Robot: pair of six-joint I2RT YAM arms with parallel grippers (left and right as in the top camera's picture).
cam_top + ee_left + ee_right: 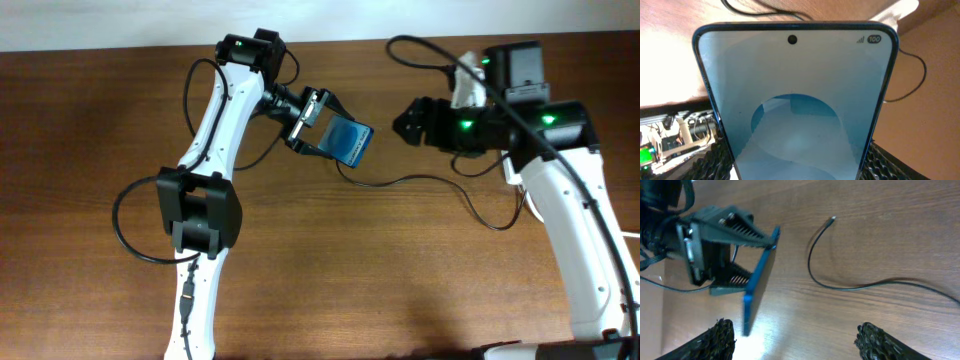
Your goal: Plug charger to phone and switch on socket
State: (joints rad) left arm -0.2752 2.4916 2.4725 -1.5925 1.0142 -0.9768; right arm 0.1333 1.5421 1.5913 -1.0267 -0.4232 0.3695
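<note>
Left tool (322, 132) clamps the one phone (350, 142); right tool (797, 339) gapes empty near the one charger (840, 286).

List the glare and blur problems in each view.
Overhead: evenly lit and sharp, the phone clearly blue. Left wrist: the phone's screen is washed pale and the table burns out white at left. Right wrist: glare on the table beside the phone; the charger is sharp, the left pincer blurred.
</note>
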